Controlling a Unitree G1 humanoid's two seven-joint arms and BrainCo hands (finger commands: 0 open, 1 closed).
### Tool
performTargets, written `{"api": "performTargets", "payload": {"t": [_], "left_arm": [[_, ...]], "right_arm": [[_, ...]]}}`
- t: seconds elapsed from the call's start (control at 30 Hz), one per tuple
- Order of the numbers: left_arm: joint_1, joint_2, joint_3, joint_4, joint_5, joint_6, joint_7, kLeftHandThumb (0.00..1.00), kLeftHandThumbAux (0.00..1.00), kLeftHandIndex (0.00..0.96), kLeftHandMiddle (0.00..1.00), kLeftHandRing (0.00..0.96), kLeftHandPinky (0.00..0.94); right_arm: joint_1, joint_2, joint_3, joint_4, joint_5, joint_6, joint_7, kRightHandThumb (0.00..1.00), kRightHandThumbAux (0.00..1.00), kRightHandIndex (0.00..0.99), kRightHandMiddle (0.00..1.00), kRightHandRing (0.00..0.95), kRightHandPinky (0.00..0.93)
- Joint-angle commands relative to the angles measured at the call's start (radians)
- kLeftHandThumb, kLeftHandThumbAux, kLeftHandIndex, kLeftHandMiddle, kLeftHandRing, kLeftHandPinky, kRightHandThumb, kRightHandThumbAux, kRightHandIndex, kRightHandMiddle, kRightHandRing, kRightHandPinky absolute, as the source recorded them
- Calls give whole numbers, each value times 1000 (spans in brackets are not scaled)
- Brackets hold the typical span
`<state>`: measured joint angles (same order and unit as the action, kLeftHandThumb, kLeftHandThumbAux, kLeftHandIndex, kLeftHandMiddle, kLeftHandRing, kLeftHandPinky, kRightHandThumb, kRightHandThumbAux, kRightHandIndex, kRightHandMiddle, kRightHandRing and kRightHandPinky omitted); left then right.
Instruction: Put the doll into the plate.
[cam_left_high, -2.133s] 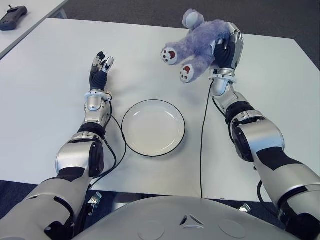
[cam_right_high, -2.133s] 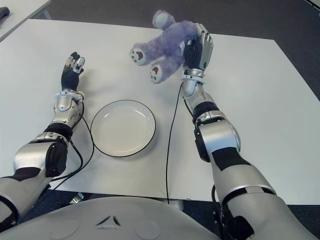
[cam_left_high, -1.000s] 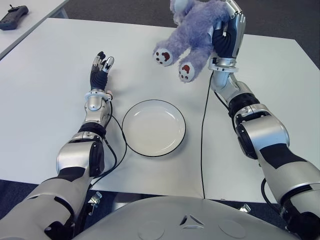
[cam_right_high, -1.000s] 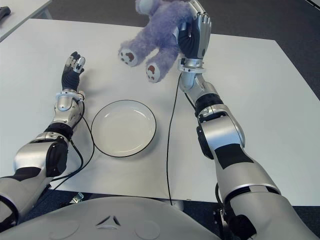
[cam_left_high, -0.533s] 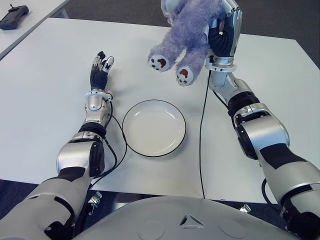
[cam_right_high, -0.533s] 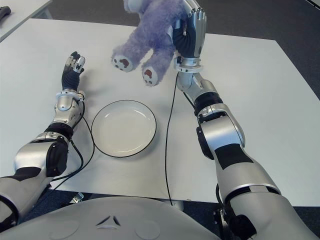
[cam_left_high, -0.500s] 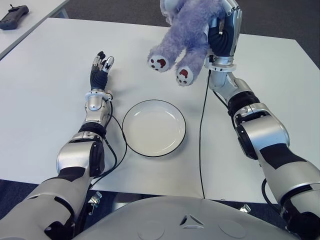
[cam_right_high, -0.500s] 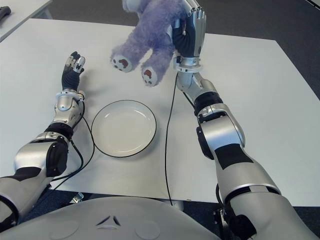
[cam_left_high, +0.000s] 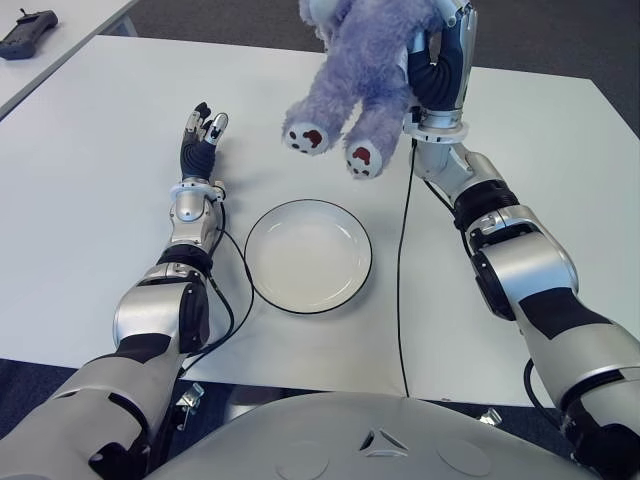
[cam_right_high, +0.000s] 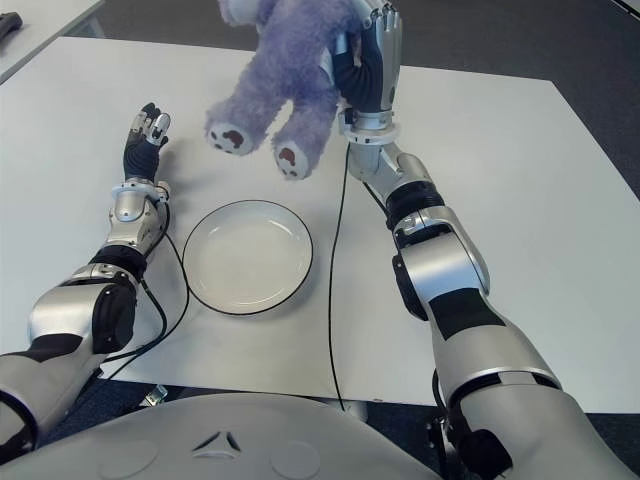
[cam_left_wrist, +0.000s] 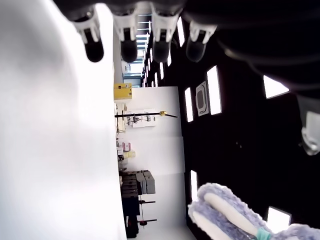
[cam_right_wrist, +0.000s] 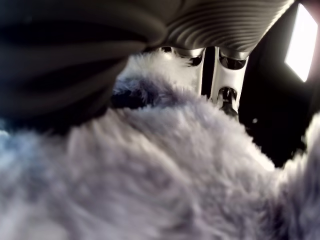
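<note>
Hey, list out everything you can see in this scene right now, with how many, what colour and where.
doll: one, purple plush bear with white and dark red paw pads, held up in the air beyond the plate, feet hanging down.
plate: one, white with a dark rim, on the table between the two arms, nothing in it.
table: one, white, under everything.
black cables: several, running over the table from both arms toward the near edge.
remote controller: one, black, on a second white table at far left.
left hand: one, black and silver, fingers open, left of the plate.
right hand: one, black and silver, gripping the doll.
</note>
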<state>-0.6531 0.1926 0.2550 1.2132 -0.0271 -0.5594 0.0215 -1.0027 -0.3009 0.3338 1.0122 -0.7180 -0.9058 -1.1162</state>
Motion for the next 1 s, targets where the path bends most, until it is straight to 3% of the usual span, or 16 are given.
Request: {"api": "performTargets", "payload": {"t": [0.03, 0.2, 0.67, 1.0], "left_arm": [[221, -98, -15, 139, 24, 115, 20, 0, 406, 75, 52, 11, 0], [219, -99, -15, 139, 25, 121, 22, 0, 405, 66, 51, 12, 0], [220, -101, -10, 139, 19, 118, 18, 0, 415, 71, 48, 4, 0], [222, -102, -22, 139, 32, 110, 29, 0, 405, 62, 49, 7, 0]], "right_arm": [[65, 9, 20, -70, -25, -63, 5, 960, 648, 439, 460, 585, 671], [80, 5, 26, -100, -49, -77, -6, 956, 651, 431, 450, 553, 718], [180, 21, 41, -167, -39, -156, 91, 960, 649, 451, 445, 550, 656], [219, 33, 71, -143, -80, -204, 80, 959, 650, 448, 444, 558, 680]]}}
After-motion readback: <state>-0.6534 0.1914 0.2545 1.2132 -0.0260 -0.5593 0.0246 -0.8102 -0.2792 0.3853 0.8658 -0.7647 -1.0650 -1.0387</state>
